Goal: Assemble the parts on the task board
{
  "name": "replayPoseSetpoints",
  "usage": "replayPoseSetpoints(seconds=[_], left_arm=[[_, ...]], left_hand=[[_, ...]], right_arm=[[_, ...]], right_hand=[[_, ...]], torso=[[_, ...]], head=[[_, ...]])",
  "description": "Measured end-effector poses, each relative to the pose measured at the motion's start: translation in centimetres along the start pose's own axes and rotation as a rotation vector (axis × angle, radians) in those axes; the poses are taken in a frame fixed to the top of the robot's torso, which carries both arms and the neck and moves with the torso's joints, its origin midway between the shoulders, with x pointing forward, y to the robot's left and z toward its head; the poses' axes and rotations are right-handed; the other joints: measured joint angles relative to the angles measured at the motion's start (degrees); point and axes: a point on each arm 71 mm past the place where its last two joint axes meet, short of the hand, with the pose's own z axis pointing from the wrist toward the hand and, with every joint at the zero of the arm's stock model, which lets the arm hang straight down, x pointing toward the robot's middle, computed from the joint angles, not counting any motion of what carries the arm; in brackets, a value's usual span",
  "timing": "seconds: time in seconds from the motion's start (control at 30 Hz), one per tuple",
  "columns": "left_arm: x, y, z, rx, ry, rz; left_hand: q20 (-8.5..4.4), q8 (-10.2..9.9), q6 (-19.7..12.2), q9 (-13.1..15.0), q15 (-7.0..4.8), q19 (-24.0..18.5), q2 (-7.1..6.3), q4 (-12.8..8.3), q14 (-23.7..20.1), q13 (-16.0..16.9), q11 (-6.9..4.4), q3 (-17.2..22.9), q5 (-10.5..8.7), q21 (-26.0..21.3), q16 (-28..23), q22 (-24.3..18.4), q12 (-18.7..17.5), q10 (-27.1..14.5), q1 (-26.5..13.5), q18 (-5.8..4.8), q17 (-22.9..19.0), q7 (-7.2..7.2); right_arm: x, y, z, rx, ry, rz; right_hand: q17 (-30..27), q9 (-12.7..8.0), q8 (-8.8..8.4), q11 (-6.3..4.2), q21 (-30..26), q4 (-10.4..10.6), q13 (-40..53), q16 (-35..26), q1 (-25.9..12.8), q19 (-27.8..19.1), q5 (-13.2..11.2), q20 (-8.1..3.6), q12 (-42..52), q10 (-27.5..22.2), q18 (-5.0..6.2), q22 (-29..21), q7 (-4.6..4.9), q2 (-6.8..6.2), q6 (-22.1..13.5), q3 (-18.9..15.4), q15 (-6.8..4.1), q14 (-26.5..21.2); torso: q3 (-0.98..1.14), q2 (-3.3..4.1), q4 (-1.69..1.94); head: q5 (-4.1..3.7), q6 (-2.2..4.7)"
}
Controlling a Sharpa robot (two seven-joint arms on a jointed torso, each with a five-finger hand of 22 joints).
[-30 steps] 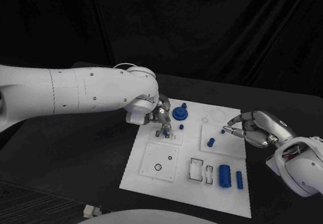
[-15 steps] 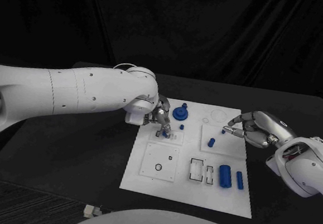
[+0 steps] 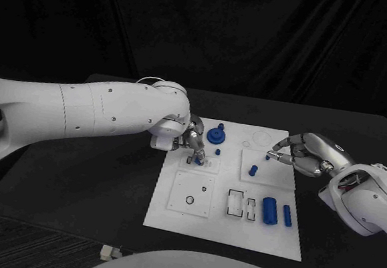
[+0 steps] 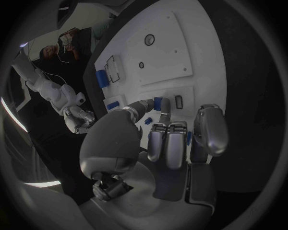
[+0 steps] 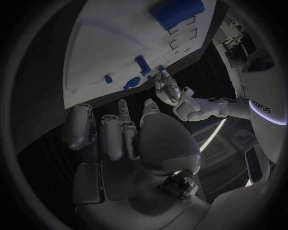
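Observation:
The white task board [image 3: 224,229] lies mid-table. My left hand [image 3: 190,140] hovers over its far left corner and pinches a small blue part [image 4: 157,102] between thumb and a finger, just above a slotted square [image 3: 206,165]. Beside it stand a blue knob [image 3: 215,136] and a short blue peg [image 3: 217,152]. My right hand [image 3: 300,152] sits at the board's far right edge, fingers curled, holding nothing. Another blue peg [image 3: 254,171] stands in front of it.
A blue cylinder [image 3: 269,209] and a blue bar [image 3: 286,214] lie on the board's near right, beside rectangular slots [image 3: 234,204]. A square plate with a ring hole [image 3: 190,200] is at the near left. The black table [image 3: 89,187] surrounds the board.
The left hand has edged very slightly away over the board's far left corner, still holding its part. The right hand and the parts on the board have not moved.

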Motion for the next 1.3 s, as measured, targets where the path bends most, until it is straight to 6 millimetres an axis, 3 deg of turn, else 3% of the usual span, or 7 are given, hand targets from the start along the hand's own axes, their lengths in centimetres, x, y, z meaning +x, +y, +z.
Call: replayPoseSetpoints(seconds=[1.3], left_arm=[[0.43, -0.4, 0.06, 0.013, -0.007, -0.006]], left_hand=[[0.0, 0.0, -0.41, 0.1, 0.0, 0.0, 0.18, -0.16, 0.0, 0.0, 0.0, -0.16, -0.66, 0.0, 0.0, 0.0, 0.0, 0.0, 0.19, 0.0, 0.04, -0.06]], right_arm=[[0.03, 0.0, 0.03, 0.0, 0.002, 0.0]], right_hand=[[0.01, -0.05, 0.0, 0.01, 0.0, 0.0, 0.0, 0.0, 0.05, 0.0, 0.0, 0.0, -0.01, -0.01, 0.0, -0.02, 0.0, 0.05, 0.0, 0.0, 0.14, -0.04]], torso=[[-0.01, -0.02, -0.03]], head=[[0.09, 0.0]])
